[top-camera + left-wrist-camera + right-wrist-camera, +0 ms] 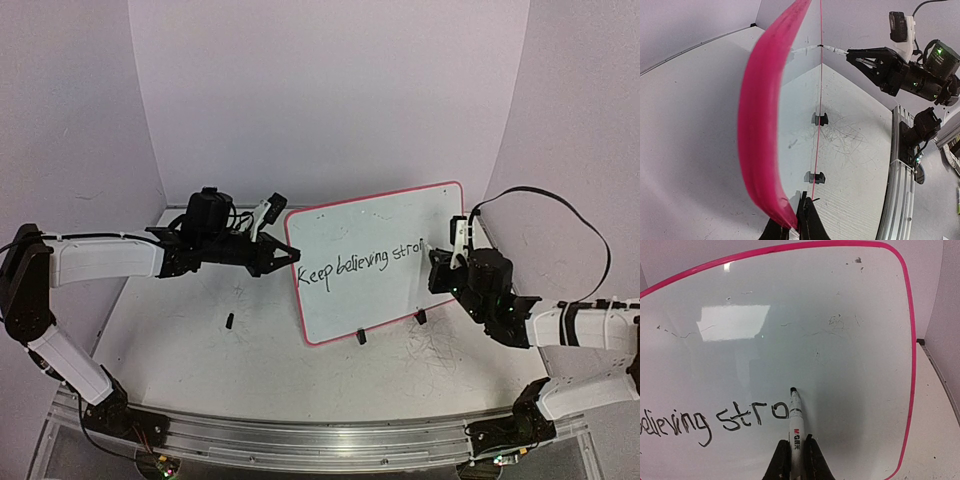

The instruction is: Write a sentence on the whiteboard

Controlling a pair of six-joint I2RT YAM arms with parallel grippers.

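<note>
On the whiteboard [400, 215] a black handwritten sentence [365, 262] can be read as "Keep believing stro" in the top view. In the right wrist view only "elieving stro" is shown. On the barrel of the marker [796, 432] a small red "M&G" logo is printed, followed by characters too small to be read.

The whiteboard [850, 370] is smooth and glossy with a light glare, the marker [796, 427] sleek white plastic, the surface [200, 360] matt and scuffed, the rail [320, 440] brushed metal.
</note>
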